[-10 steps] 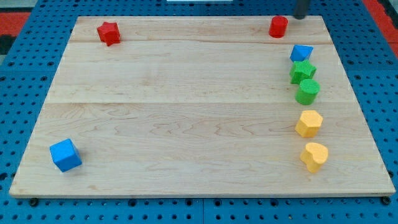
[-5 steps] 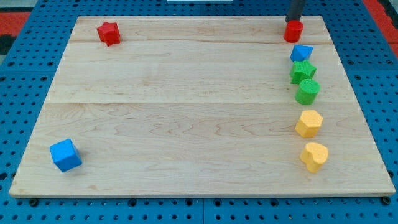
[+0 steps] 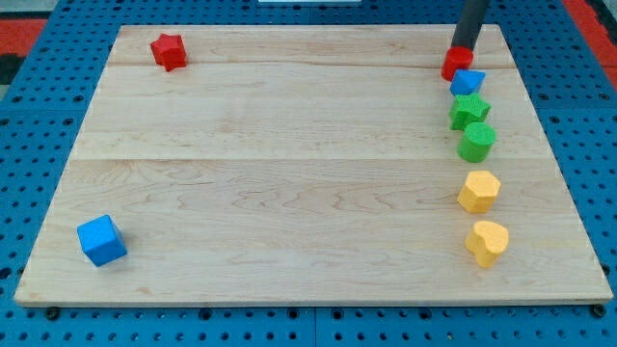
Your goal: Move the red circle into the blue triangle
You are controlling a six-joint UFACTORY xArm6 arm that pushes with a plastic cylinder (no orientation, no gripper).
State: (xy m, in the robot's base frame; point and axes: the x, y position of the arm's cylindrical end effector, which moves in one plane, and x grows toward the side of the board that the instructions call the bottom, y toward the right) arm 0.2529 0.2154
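Observation:
The red circle [image 3: 454,64] sits near the view's top right of the wooden board [image 3: 289,173]. It touches the upper left of the blue triangle [image 3: 469,82]. My tip [image 3: 464,48] rests right at the top of the red circle, with the dark rod rising to the view's top edge.
Below the blue triangle runs a column: a green star-like block [image 3: 469,109], a green round block [image 3: 476,142], a yellow hexagon [image 3: 478,191] and a yellow heart-like block [image 3: 487,242]. A red star [image 3: 169,51] is at top left, a blue cube [image 3: 101,240] at bottom left.
My tip came in from the top right and pushed the red circle right and down, from apart from the blue triangle to touching it.

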